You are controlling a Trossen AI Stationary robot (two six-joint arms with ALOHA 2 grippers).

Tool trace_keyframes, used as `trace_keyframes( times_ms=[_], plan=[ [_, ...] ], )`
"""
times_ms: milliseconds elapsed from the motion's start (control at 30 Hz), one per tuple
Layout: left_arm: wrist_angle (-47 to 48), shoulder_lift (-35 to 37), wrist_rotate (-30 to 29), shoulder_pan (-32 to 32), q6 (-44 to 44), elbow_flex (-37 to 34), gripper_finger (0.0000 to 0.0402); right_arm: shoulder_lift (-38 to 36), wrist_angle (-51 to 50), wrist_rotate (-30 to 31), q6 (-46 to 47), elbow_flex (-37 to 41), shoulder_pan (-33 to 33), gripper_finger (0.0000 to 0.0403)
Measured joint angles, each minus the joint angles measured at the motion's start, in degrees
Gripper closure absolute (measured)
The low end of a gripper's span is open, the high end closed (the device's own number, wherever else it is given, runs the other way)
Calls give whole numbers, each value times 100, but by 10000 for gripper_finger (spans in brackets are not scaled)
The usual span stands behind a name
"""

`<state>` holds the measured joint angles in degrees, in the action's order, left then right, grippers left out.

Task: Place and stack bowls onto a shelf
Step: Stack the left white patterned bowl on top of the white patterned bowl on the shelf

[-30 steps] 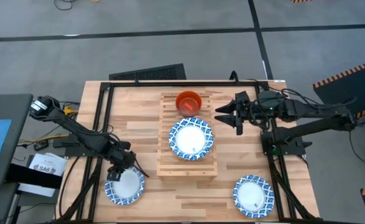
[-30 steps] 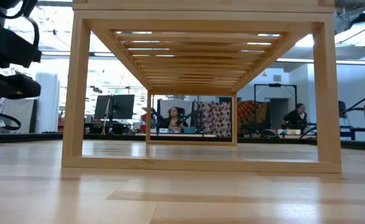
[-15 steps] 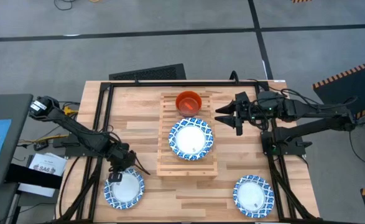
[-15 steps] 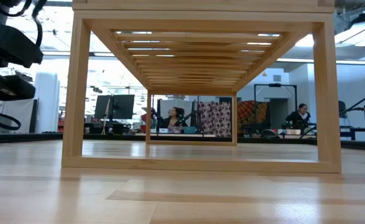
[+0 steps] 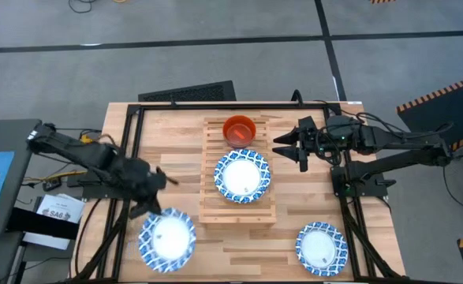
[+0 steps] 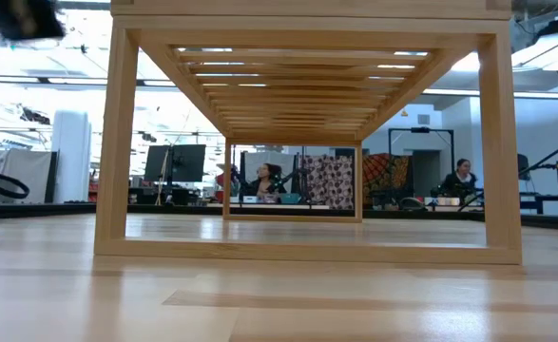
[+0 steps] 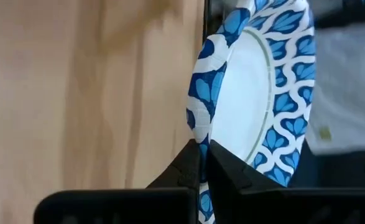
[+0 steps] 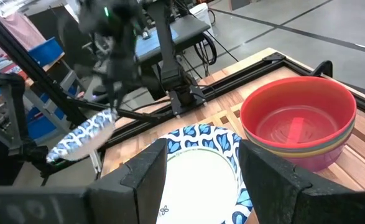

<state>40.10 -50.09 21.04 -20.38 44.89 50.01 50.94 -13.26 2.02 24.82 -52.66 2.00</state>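
A blue-rimmed bowl (image 5: 166, 238) (image 7: 257, 93) hangs above the table's near left part, with my left gripper (image 5: 152, 211) (image 7: 202, 144) shut on it. The slatted shelf (image 5: 211, 207) stands mid-table. On it rest a second blue-rimmed bowl (image 5: 242, 175) (image 8: 198, 165) and, at the far end, a red bowl (image 5: 239, 128) (image 8: 297, 118) nested on top of yellow and purple ones. A third blue-rimmed bowl (image 5: 321, 248) sits on the table at the near right. My right gripper (image 5: 285, 147) (image 8: 204, 149) hovers open just right of the shelf's far end, holding nothing. My left gripper pinches the bowl's patterned rim (image 7: 200, 132) between its two fingers, one on the inner face and one on the underside. It holds the rim's far side (image 5: 155, 218). The bowl is lifted clear of the table and hangs tilted (image 8: 83, 140).
A black frame (image 5: 132, 118) runs along the table's edges. In the low view the shelf's wooden legs (image 6: 117, 142) stand ahead, and people sit in the room beyond. Bare tabletop lies between the shelf and the near right bowl.
My left gripper has shut on the near left bowl's rim and gone up, leaving the low view. The bowl, which lay flat on the table, is now lifted clear and tilted.
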Motion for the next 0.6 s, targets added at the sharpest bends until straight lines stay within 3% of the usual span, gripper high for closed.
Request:
trace_keyframes(
  times_ms=[133,267,400,600],
  plan=[
    [571,-398,-562,423,-540,1221,401,0,-2,83,-2,0,7,179],
    [1396,-1299,-910,1032,-960,2576,401,0,-2,98,-122,0,47,179],
    [2043,-2287,-973,1705,-1154,3915,401,0,2,98,-136,0,114,179],
    [2143,-3452,-939,2416,-1725,5502,401,0,2,101,-136,0,116,179]
  ],
)
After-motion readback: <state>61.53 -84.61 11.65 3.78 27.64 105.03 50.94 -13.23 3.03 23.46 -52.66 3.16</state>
